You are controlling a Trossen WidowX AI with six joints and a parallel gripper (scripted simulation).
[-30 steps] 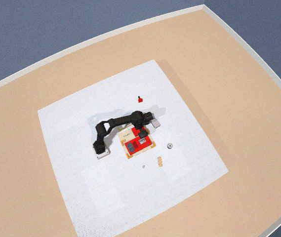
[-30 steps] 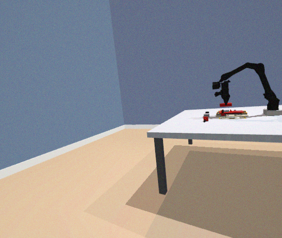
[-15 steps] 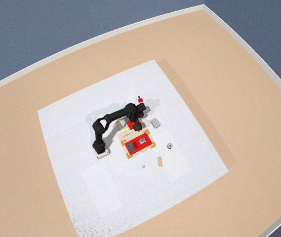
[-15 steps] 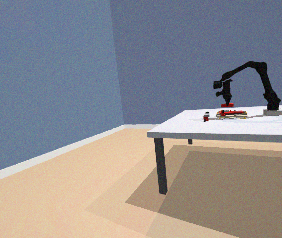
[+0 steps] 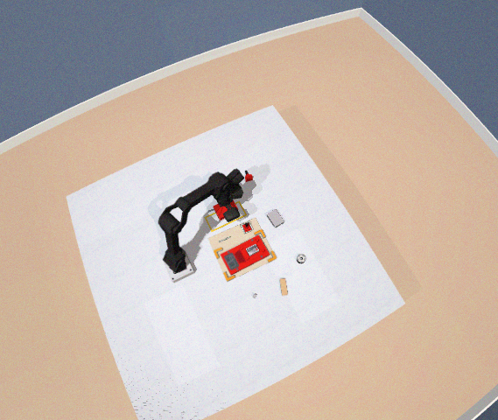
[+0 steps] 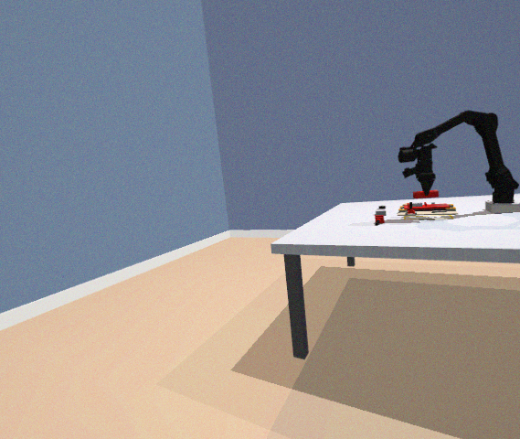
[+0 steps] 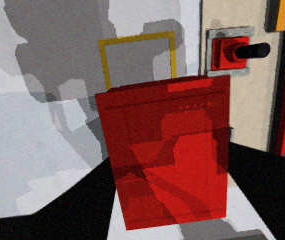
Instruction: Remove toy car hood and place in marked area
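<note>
My gripper [image 5: 227, 212] [image 6: 425, 187] [image 7: 166, 154] is shut on the red hood [image 5: 220, 209] [image 6: 423, 195] [image 7: 167, 155] and holds it flat, a little above the table. In the wrist view the hood fills the middle and covers the near part of the yellow-outlined marked area [image 7: 137, 39] [image 5: 242, 210]. In the top view the hood hangs over that outline. The red toy car [image 5: 244, 255] [image 6: 428, 206] sits on its tan board [image 5: 224, 238] just beside the marked area.
A red block with a black knob [image 7: 234, 50] [image 5: 246, 226] sits on the board's near end. A small red post [image 5: 248, 176] [image 6: 379, 216], a grey plate [image 5: 276, 218], a metal ring [image 5: 300, 258] and a tan block [image 5: 283, 286] lie around on the white table.
</note>
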